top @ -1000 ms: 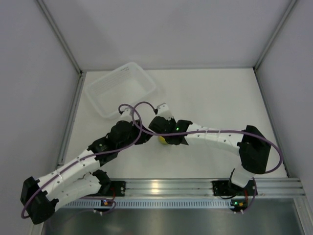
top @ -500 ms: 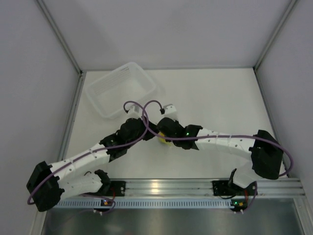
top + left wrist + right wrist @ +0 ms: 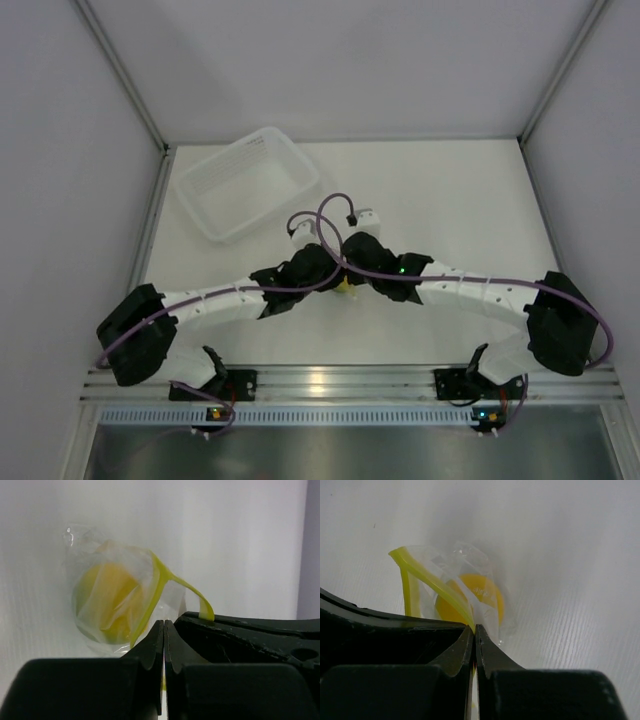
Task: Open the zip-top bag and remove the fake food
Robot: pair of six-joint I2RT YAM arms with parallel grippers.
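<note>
Seen from above, two robot arms meet at the centre of a white table (image 3: 460,200), with a translucent white basket (image 3: 203,207) at the upper left. In the left wrist view, the left gripper (image 3: 164,640) has its jaws pressed together on nothing, in front of the zip-top bag's (image 3: 125,567) yellow zip strip (image 3: 159,577). In the right wrist view, the right gripper (image 3: 474,642) is clamped on the strip. The mouth gapes slightly. The fake food (image 3: 102,600), a yellow ball, sits inside the bag on the table.
</note>
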